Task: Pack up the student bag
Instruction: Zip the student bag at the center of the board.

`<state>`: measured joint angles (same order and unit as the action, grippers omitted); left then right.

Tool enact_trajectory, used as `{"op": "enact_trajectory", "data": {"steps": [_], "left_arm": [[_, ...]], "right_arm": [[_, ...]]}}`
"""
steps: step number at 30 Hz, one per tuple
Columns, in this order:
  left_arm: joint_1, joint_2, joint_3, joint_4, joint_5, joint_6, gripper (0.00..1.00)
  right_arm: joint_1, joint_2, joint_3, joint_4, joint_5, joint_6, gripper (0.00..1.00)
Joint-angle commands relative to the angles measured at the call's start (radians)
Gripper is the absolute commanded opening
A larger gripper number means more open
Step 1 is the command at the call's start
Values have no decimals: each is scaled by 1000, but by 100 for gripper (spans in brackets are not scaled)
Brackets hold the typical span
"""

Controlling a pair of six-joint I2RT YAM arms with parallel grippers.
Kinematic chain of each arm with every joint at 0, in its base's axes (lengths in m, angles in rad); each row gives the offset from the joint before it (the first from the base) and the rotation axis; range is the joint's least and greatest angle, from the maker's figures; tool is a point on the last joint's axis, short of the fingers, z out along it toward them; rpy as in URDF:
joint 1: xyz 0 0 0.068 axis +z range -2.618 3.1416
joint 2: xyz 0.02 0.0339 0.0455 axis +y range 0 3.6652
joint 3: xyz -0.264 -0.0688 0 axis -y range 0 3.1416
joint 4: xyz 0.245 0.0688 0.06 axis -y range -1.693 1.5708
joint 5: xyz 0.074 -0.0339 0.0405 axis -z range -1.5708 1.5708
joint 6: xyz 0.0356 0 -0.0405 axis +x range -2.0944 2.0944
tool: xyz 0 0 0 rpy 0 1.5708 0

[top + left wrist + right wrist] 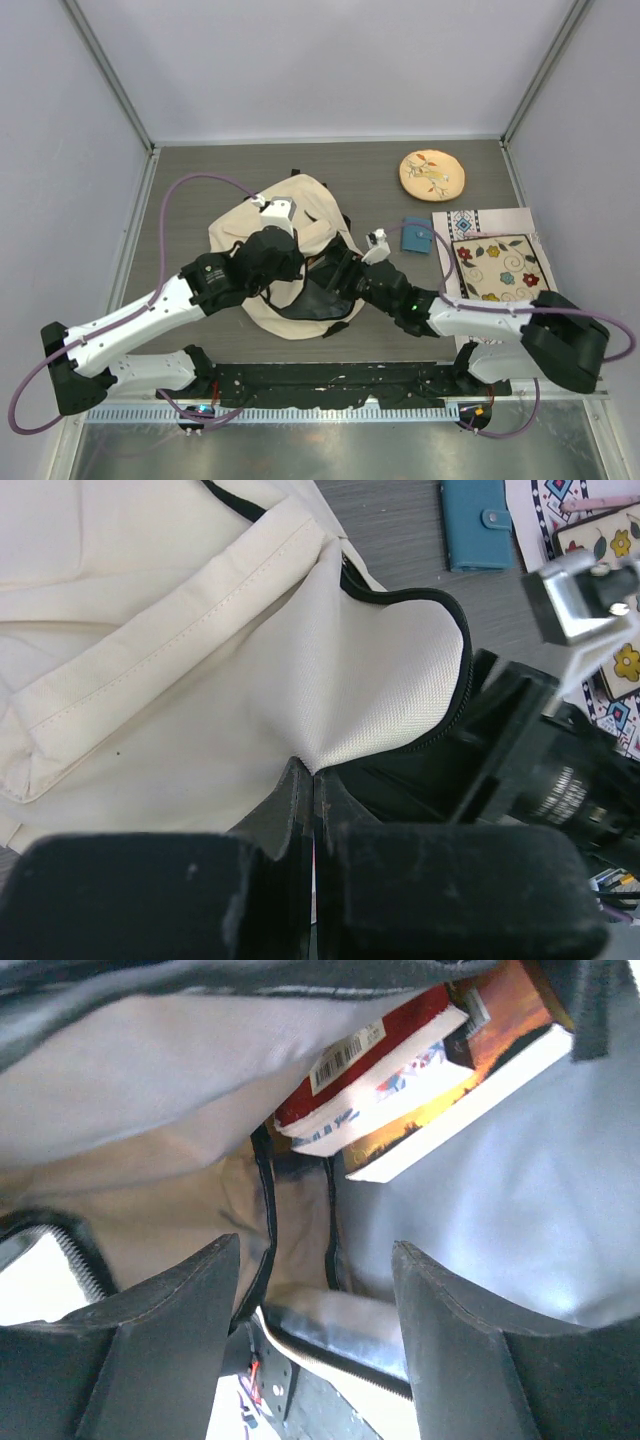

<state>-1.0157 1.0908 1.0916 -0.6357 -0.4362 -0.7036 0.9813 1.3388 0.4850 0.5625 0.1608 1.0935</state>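
Top external: bag (pixel 318 200) lies slumped mid-table (pixel 200 170), a bit left of centre, with both arms on it. Left jaws are pinched tight on a fold of its cream cloth just by the zip (pixel 420 592), propping the mouth. Right jaws are wide apart inside the bag, gripping nothing.

Risks, as we judge them:
- The left pinch has only a thin fold, so a tug could slip it free and drop the mouth onto the right arm.
- Right jaws could snag the zip on the way out and drag the whole bag, since it's soft and nothing pins it.
- Three books (pixel 380 1050) sit tilted deep inside, and a drag could shift them.

Bag looks cream, limp and creased, with black zip edging, pale grey lining and a stitched flap seam in left wrist view. Wallet (pixel 415 236) lies on the table to the right, apart from the bag.
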Motion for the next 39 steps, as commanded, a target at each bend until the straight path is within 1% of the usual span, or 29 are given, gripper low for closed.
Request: {"op": "enact_trajectory", "data": {"steps": [1, 4, 5, 6, 9, 10, 14, 18, 22, 24, 26, 34, 39], "left_arm": [[5, -22, -15, 73, -18, -20, 0], [6, -19, -25, 86, -15, -23, 0], [8, -17, -29, 90, -13, -25, 0], [8, -16, -32, 94, -9, -25, 0], [8, -6, -33, 96, 1, -28, 0], [8, -5, -36, 99, 5, -28, 0], [9, 3, -42, 110, 16, -25, 0], [9, 9, -44, 105, 19, -23, 0], [9, 11, -42, 105, 25, -23, 0], [9, 12, -47, 108, 30, -25, 0], [9, 11, -47, 111, 33, -28, 0], [11, 8, -62, 114, 37, -37, 0], [11, 9, -64, 114, 39, -36, 0]], "right_arm": [[25, -191, -32, -258, 97, -67, 68], [26, -314, -89, -357, 141, -63, 66], [28, -337, -95, -398, 170, -55, 64], [30, -355, -94, -494, 190, -50, 61], [34, -430, -102, -640, 261, -28, 56], [34, -458, -111, -650, 269, -27, 54], [34, -478, -152, -627, 280, -18, 47], [34, -426, -146, -596, 283, -23, 41], [34, -365, -126, -569, 280, -58, 40], [34, -342, -137, -486, 269, -70, 39], [36, -326, -137, -451, 267, -76, 38], [33, -261, -114, -423, 278, -95, 38], [33, -254, -125, -398, 267, -93, 37]]}}
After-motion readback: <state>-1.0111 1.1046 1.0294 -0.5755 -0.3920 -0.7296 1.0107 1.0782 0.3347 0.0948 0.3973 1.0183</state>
